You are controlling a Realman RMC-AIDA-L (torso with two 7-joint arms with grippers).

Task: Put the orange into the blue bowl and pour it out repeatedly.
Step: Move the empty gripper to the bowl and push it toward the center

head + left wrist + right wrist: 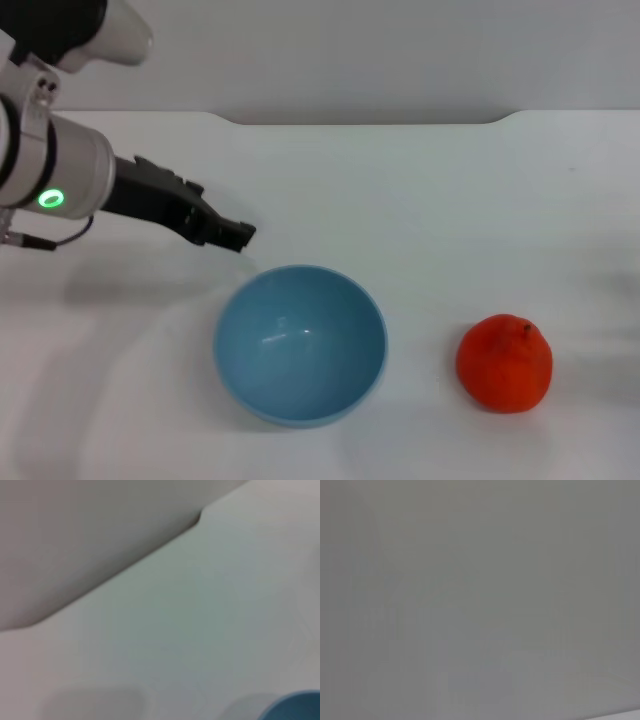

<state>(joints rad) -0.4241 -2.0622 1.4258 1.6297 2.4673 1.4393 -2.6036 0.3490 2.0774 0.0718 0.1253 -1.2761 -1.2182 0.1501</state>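
Observation:
The blue bowl (pixel 300 345) stands upright and empty on the white table, front centre in the head view; a sliver of its rim shows in the left wrist view (pixel 295 707). The orange (pixel 505 363) sits on the table to the right of the bowl, apart from it. My left gripper (pixel 235 236) reaches in from the left and hovers just behind the bowl's far-left rim, holding nothing. My right gripper is out of view.
The white table (pixel 420 210) ends at a far edge with a raised lip against a grey wall (pixel 400 50). The right wrist view shows only plain grey surface.

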